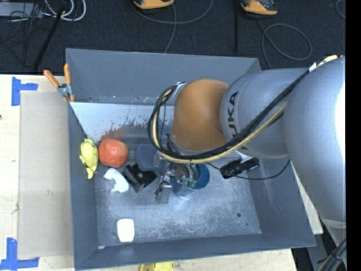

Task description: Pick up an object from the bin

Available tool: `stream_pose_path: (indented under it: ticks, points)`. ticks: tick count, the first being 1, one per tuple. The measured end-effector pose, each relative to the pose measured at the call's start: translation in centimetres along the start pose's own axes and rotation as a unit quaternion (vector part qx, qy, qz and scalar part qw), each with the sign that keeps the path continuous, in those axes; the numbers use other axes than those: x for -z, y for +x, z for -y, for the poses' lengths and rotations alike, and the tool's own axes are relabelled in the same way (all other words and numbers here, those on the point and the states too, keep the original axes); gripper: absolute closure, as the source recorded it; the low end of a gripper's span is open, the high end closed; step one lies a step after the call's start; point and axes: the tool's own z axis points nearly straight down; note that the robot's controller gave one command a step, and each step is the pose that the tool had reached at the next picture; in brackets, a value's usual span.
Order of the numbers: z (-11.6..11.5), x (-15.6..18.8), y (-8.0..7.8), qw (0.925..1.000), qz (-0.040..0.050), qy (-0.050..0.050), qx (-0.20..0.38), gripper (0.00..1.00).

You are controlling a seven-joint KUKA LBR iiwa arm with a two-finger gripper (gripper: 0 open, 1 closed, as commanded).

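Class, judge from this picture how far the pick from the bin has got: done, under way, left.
Done: the gripper is low inside the bin, between a black object and a blue round object. Under way: positioning there; no grasp shows. Left: gripping one object and lifting it out.

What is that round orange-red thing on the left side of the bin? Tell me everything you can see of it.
It is an orange-red ball, perhaps a toy fruit, with a smooth, dull skin and no damage that I can see. It rests on the floor of the grey bin, at the foot of the sloped back wall. A yellow toy lies close against its left side and seems to touch it. A white lump lies just in front of it, apart.
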Motion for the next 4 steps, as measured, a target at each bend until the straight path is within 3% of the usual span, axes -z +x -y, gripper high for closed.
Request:
stream_pose_path:
  ticks: [1,2,3,4]
  points:
    - [0.8,-0.9,-1.0,1.0000,0.0018,0.001,-0.004,0.00]
    - [-0.5,-2.7,-1.6,0.9999,0.0009,0.000,0.013,0.00]
    - [-1.8,-3.6,-3.2,0.9993,0.0030,0.000,0.038,0.00]
    - [-4.8,-4.5,-3.4,0.9982,0.0024,0.001,0.059,0.00]
